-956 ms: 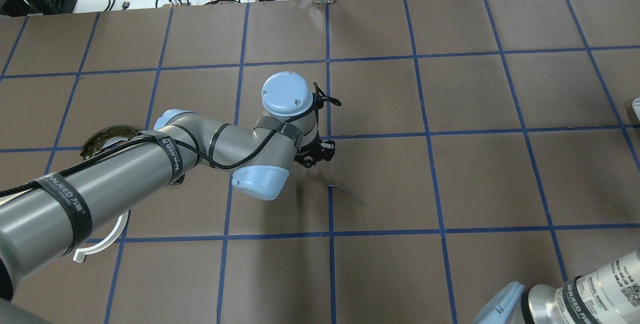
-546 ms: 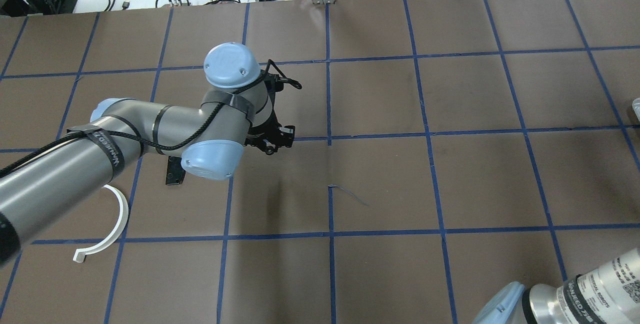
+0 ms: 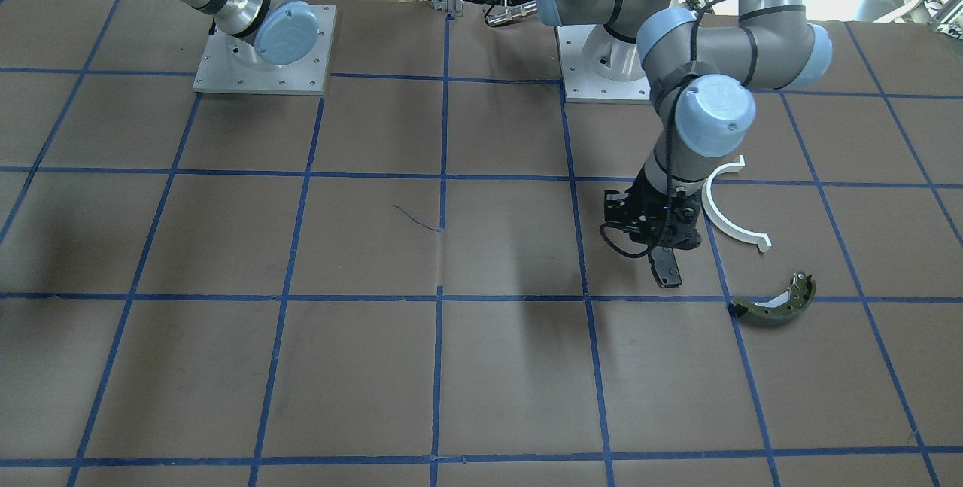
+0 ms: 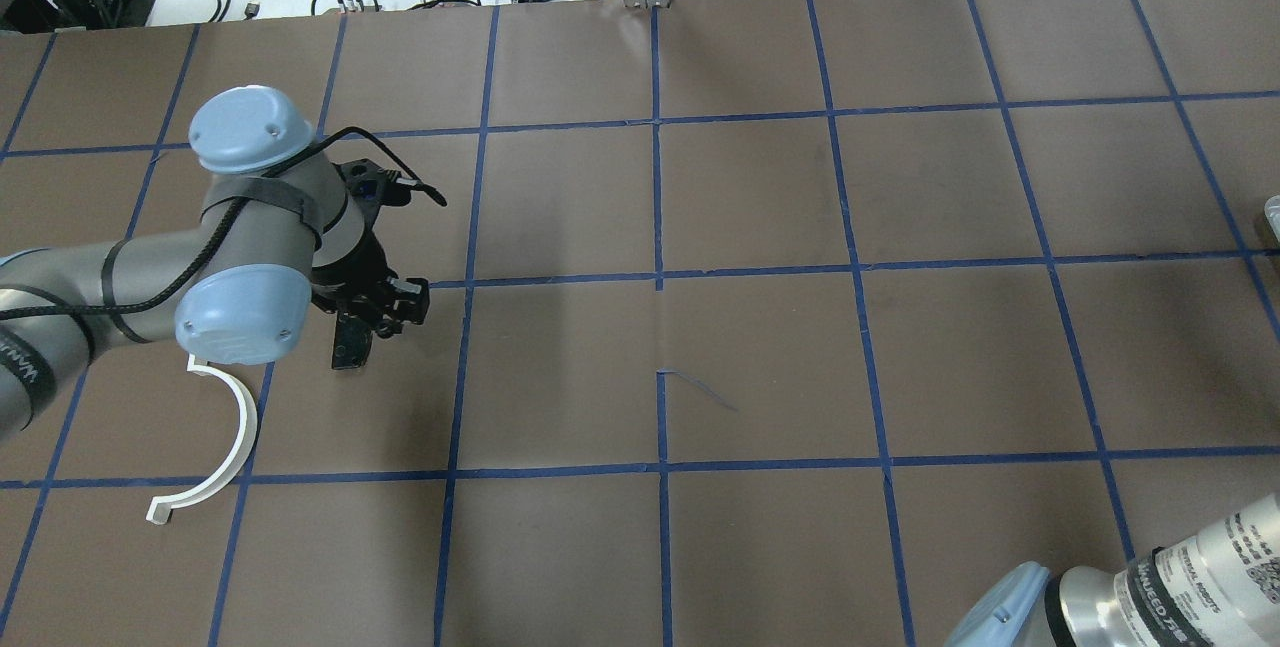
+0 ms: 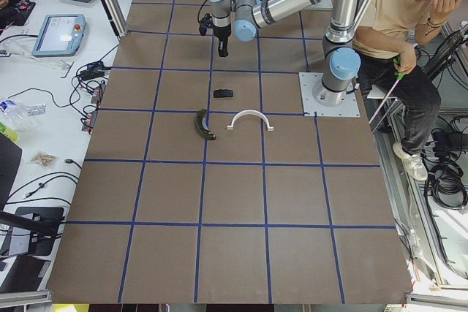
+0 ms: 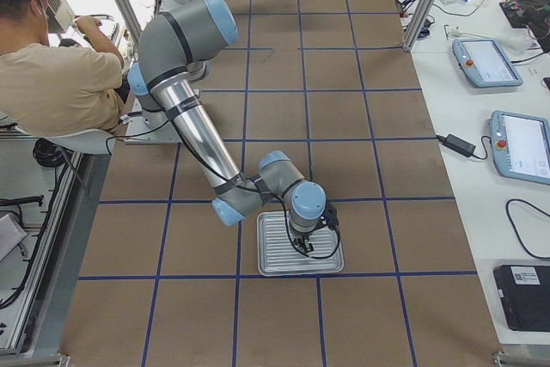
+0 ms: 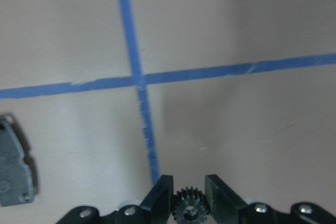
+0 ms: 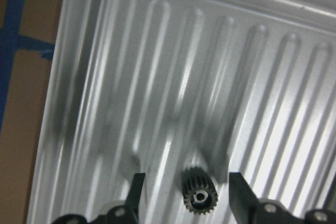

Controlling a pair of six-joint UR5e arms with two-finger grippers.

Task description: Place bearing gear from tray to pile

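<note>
Clerk: Entry one, left tool (image 7: 189, 184)?
Checker: Clamped on a small black bearing gear (image 7: 189, 212), which it holds above the tabletop (image 4: 760, 357), near the black brake pad (image 3: 666, 269).
Clerk: Pile (image 5: 248, 113), contents?
Checker: Brake pad, white half-ring (image 4: 244, 419), olive brake shoe (image 3: 767, 310). All lie loose, none touching.
Clerk: Right tool (image 8: 184, 184)?
Checker: Its fingers are spread, straddling a second gear (image 8: 199, 196) on the ribbed metal tray (image 8: 84, 103). No contact is visible.
Clerk: Step in hand?
Checker: By judgement, delivery at the pile. The next move calls for a short descent beside the pad, then a low release, lest the gear roll.
</note>
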